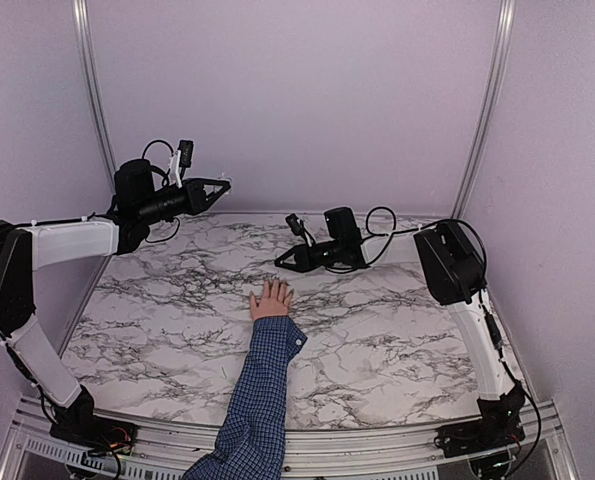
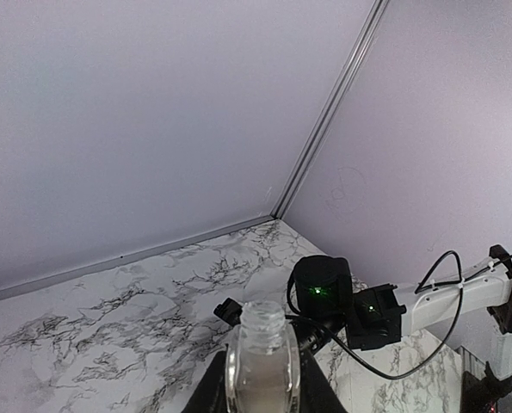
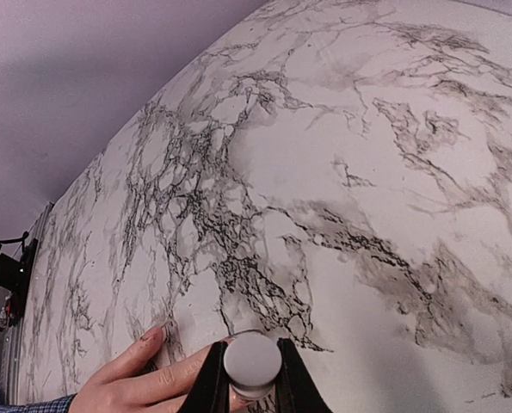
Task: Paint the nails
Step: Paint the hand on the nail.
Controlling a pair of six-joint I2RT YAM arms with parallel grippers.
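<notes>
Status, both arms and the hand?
Left gripper shut on open clear bottle, raised. Right gripper shut on round cap, low, close to hand; hand flat on table. Nothing in the way.

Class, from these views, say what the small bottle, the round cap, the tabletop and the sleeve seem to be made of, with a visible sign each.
The bottle: clear glass or plastic, see-through with glints. The cap: smooth white, probably plastic. The tabletop: marble look, white with dark veins; possibly printed laminate. The sleeve: woven cloth, blue check, soft folds.
</notes>
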